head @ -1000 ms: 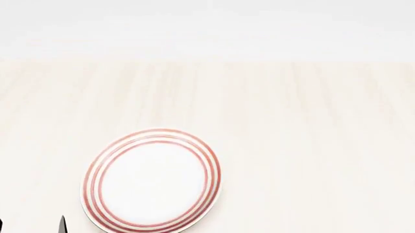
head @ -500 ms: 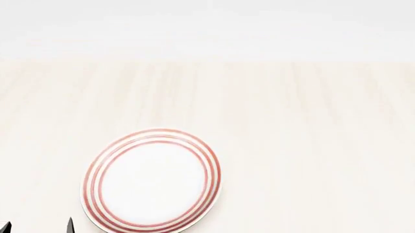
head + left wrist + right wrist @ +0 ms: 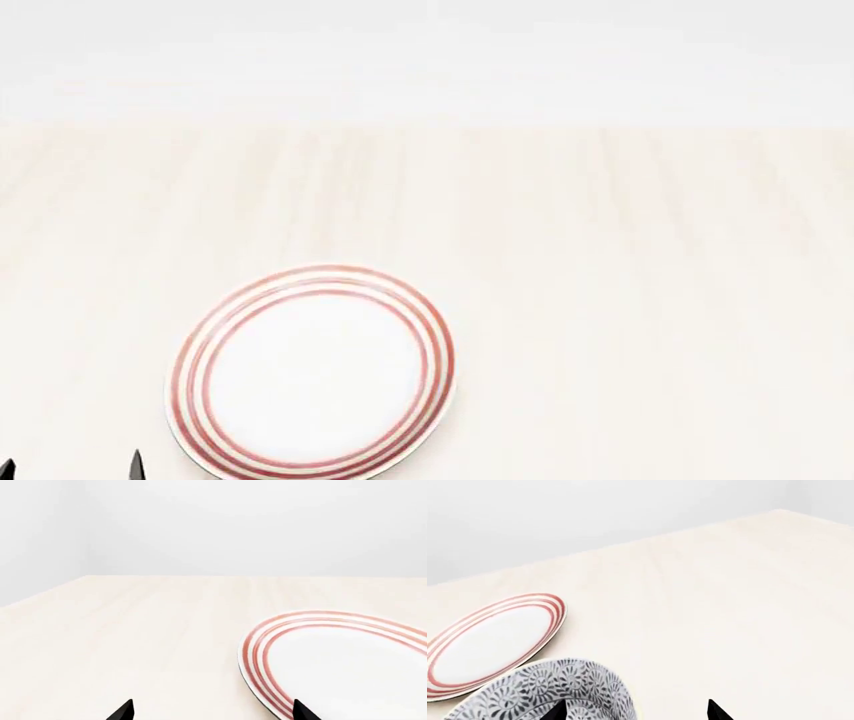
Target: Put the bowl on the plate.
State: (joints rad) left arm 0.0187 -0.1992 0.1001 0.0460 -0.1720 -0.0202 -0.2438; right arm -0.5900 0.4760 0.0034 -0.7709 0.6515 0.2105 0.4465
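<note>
The plate (image 3: 310, 370), white with red rings, lies empty on the pale table at the near left of the head view. My left gripper (image 3: 70, 470) pokes in just left of it, open; in the left wrist view one of its fingertips (image 3: 303, 712) overlaps the plate (image 3: 347, 665) rim, the other stands over bare table. The bowl (image 3: 560, 685), blue-grey patterned, shows only in the right wrist view, standing right beside the plate (image 3: 487, 645). My right gripper (image 3: 636, 712) is open astride the bowl's wall, one fingertip over its inside, one outside. The head view shows neither the bowl nor the right gripper.
A pale wooden table (image 3: 601, 300) stretches away to a white wall. A table edge (image 3: 40, 597) runs along the far side from the plate in the left wrist view, with a corner (image 3: 780, 512) in the right wrist view.
In the head view my left fingertips slid slightly right, then back left. The plate has not moved.
</note>
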